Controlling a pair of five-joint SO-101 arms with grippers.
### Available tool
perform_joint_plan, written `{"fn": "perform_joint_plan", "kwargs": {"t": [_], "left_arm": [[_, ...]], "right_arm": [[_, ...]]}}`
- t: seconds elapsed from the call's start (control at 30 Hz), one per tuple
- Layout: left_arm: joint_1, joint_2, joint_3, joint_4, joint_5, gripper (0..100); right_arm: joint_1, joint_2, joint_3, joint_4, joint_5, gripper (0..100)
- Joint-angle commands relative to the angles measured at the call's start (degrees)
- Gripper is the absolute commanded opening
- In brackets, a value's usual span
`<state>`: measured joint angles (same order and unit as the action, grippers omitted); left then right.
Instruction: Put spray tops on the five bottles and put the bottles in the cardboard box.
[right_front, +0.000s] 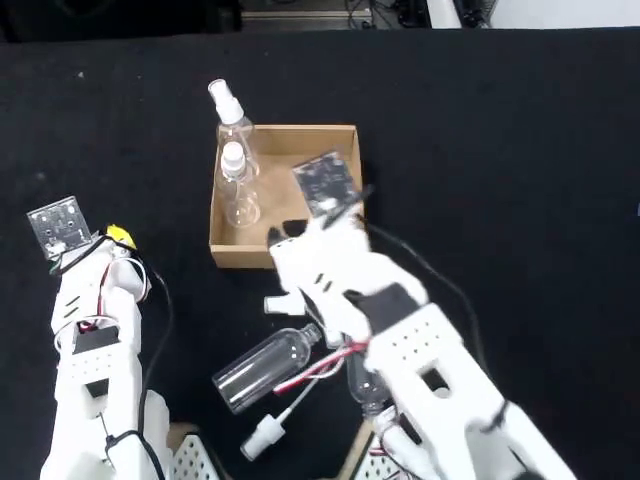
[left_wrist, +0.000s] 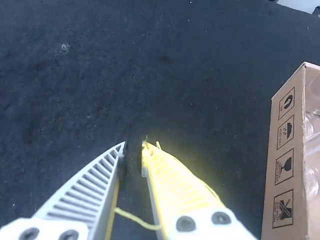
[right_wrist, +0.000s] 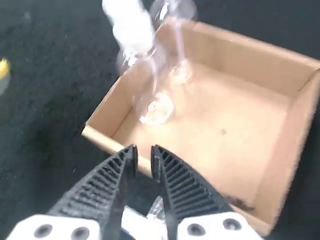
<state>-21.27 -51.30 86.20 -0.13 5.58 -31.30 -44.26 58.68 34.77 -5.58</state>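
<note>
Right claw (right_wrist: 144, 150) nearly shut, nothing at its tips, over the near wall of the cardboard box (right_front: 235, 256).
I see only a thin slit between its jaws. My left claw (left_wrist: 134, 145) is likewise all but closed on nothing, over the black table (left_wrist: 75, 75) beside the box. Inside the box, two topped bottles (right_front: 240, 190) sit against the wall on the left arm's side. In front of the box lies an uncapped bottle (right_front: 262, 367), with a loose spray top (right_front: 265, 437) farther out. I judge that bottle light, smooth, thin-walled and prone to roll, so I'd grip it gently across mid-body.
</note>
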Motion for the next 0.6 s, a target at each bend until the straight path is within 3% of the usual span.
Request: {"fn": "perform_joint_plan", "kwargs": {"t": [0.0, 0.57], "left_arm": [[-0.92, -1.14, -0.31, -1.41, 0.35, 4], [-0.66, -1.14, -0.22, -1.41, 0.09, 4]], "right_arm": [[-2.37, 11.38, -8.22, -1.85, -2.90, 2.8], [-4.22, 36.70, -27.30, -2.90, -5.63, 2.8]]}}
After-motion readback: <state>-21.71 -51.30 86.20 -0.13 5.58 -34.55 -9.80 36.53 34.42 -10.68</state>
